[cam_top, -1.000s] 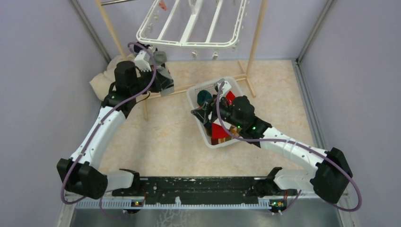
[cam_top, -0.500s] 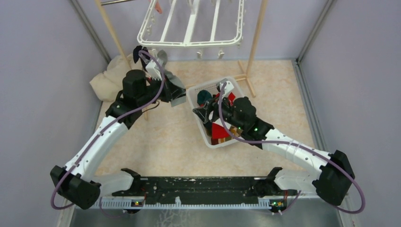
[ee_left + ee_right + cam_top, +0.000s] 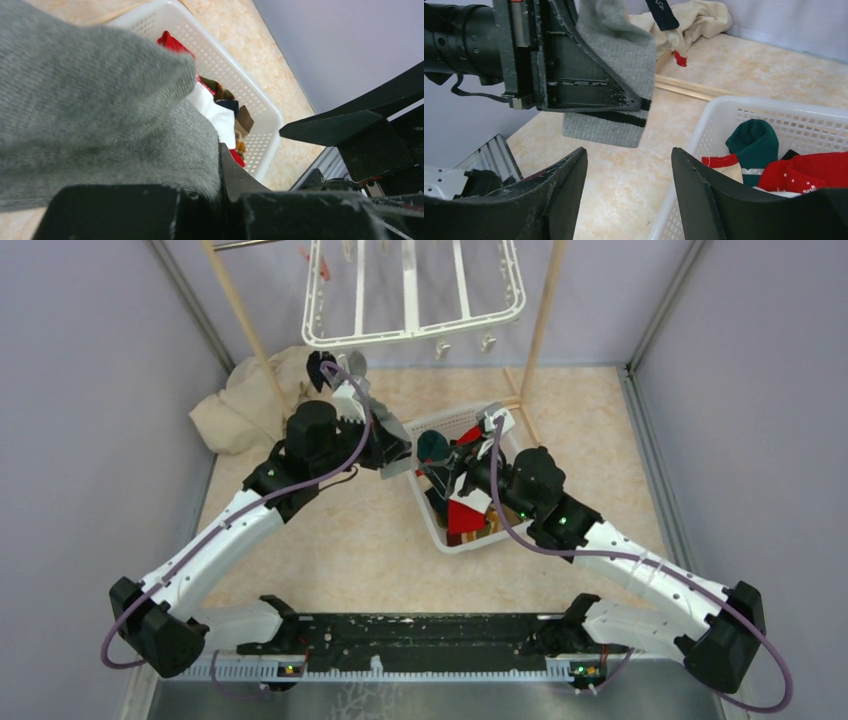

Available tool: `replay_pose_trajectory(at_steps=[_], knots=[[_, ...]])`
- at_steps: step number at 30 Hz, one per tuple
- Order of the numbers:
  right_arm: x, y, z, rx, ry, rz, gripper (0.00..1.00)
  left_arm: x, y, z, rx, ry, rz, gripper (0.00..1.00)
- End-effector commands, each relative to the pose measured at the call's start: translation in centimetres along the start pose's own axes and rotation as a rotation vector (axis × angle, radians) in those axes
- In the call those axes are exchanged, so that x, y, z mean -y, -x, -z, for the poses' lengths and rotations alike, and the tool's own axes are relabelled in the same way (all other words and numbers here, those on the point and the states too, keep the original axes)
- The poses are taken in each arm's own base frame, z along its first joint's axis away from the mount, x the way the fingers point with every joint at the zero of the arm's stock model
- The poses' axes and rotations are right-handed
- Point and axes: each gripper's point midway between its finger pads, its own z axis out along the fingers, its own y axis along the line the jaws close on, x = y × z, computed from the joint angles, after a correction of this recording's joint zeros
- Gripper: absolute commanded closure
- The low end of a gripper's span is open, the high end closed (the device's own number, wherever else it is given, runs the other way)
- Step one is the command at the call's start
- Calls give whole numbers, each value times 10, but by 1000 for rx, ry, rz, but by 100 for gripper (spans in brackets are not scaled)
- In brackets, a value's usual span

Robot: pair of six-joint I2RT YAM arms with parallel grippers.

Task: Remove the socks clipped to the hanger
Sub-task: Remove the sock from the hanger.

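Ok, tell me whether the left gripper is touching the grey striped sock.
Touching. The right wrist view shows the left gripper shut on the grey striped sock, with fabric hanging out above and below it.

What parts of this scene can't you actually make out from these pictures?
- Top view: the hanger's far end is cut off by the upper edge; what hangs there is unclear.
- Left wrist view: the grey sock hides the left tool's tips.
- Top view: the right arm covers part of the basket.
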Motion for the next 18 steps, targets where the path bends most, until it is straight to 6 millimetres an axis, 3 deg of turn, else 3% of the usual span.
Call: replay_pose_trajectory(at_steps=[1, 13, 18], knots=[[-26, 30, 6, 53, 100, 19, 37, 25, 18, -8, 55, -44, 19, 93], [-25, 9, 4, -1, 124, -15, 32, 64, 16, -4, 64, -246, 88, 90], [-19, 12, 3, 41, 164, -89, 31, 79, 18, 0, 76, -341, 103, 89]])
